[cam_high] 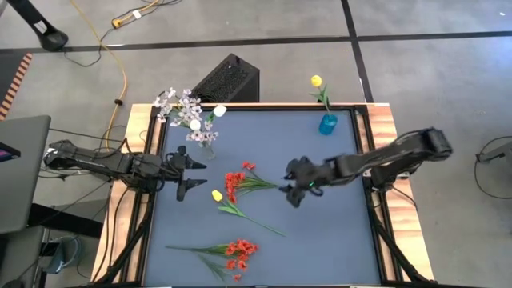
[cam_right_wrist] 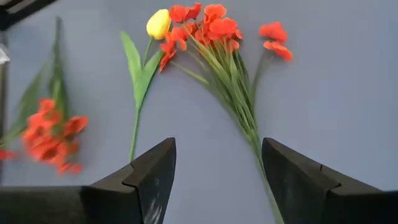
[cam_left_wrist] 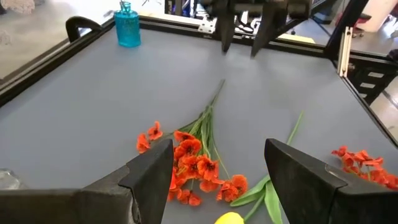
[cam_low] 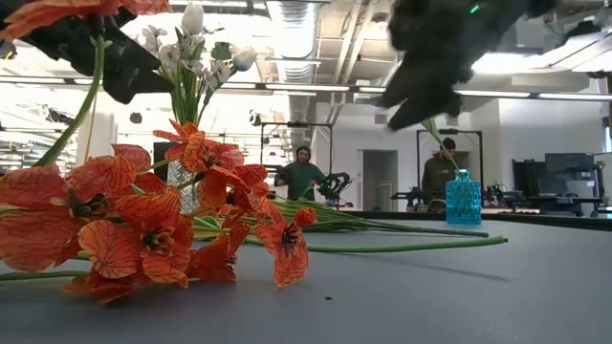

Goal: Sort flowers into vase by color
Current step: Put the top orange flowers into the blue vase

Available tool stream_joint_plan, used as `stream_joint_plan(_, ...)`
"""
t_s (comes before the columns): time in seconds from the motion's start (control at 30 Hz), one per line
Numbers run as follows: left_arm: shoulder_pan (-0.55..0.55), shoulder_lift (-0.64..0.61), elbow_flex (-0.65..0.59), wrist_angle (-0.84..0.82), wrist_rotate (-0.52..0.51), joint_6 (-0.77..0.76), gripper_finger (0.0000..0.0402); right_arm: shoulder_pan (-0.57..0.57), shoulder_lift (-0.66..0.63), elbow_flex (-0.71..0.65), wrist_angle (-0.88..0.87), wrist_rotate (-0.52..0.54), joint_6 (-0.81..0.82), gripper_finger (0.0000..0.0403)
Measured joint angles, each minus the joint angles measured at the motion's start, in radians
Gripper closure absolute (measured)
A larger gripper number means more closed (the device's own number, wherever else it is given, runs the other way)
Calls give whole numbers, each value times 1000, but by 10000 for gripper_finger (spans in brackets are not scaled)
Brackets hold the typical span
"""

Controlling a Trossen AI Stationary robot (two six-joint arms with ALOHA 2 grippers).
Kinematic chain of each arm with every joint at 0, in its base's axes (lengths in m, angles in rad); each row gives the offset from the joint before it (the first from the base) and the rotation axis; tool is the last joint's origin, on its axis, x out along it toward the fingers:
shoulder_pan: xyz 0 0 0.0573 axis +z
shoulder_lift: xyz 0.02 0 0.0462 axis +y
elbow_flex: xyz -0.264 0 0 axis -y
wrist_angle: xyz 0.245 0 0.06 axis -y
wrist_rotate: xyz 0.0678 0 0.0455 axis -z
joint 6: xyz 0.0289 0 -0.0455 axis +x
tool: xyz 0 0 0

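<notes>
Nearest: red cluster (cam_high: 240,254) lies loose at the surface's (cam_high: 336,240) near edge.
Middle: right pincer (cam_high: 294,192) spread, empty, over red bunch's (cam_high: 237,184) stems.
Left pincer (cam_high: 189,174): spread, waiting.
Far: blue vase (cam_high: 328,123) holds a yellow tulip (cam_high: 317,81).
Next: lower, pinch the stems.

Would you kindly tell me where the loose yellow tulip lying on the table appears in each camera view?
High view: yellow tulip left of centre, beside the middle red blossom cluster.
Low view: bloom hidden behind red blossoms, green stem visible across the middle.
Left wrist view: bloom at the bottom edge.
Right wrist view: bloom near the top, touching the red cluster.
Shared landmark: that red cluster, also in the left wrist view.
</notes>
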Motion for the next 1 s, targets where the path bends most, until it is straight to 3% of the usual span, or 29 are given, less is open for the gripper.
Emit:
stream_joint_plan(0.23,0,0,0,3,0,9,161,-7,237,0,228,55,-103,138)
stream_joint_plan(0.6,0,0,0,3,-61,-137,161,-72,396,0,306,47,-231,138)
stream_joint_plan(0.73,-5,0,0,10,-57,-169,161,-87,436,1,309,-2,-270,142)
stream_joint_plan(0.87,-40,24,0,12,-17,-234,161,-83,446,3,304,-18,-271,188)
stream_joint_plan(1.0,-100,97,0,12,21,-295,169,-77,454,3,305,-29,-264,286)
